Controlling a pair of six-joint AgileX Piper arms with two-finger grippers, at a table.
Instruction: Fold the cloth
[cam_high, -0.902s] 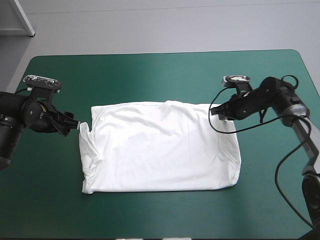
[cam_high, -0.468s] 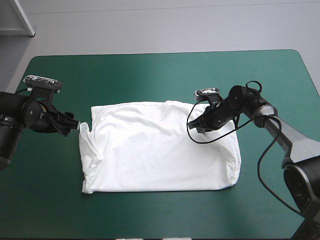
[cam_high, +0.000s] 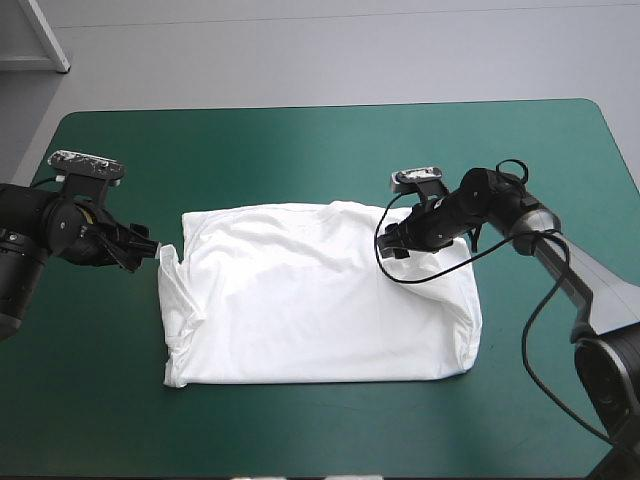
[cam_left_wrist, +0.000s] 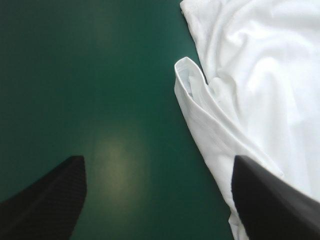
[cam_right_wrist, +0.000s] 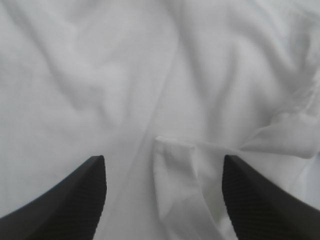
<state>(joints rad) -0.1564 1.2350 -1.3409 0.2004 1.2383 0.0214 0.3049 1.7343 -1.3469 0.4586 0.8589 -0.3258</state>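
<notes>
Moved: right gripper (cam_high: 397, 243) has come inward from the 3 o'clock edge of the T-shirt (cam_high: 320, 300); left gripper (cam_high: 146, 250) has not shifted.
T-shirt: flat, mid-table on the teal-green cover (cam_high: 300, 150).
Right gripper: released, above the shirt's 2 o'clock corner, small fold (cam_right_wrist: 172, 150) between its fingers.
Left gripper: released, beside the sleeve (cam_left_wrist: 192, 80) at 10 o'clock, over bare cover.
Risk: right likely pinches only 1 layer; left may clench on nothing.

One white T-shirt (cam_high: 320, 300). One teal-green worktop (cam_high: 300, 150). Two robot arms: left arm (cam_high: 45, 225), right arm (cam_high: 525, 210). Two pairs black jaws.
</notes>
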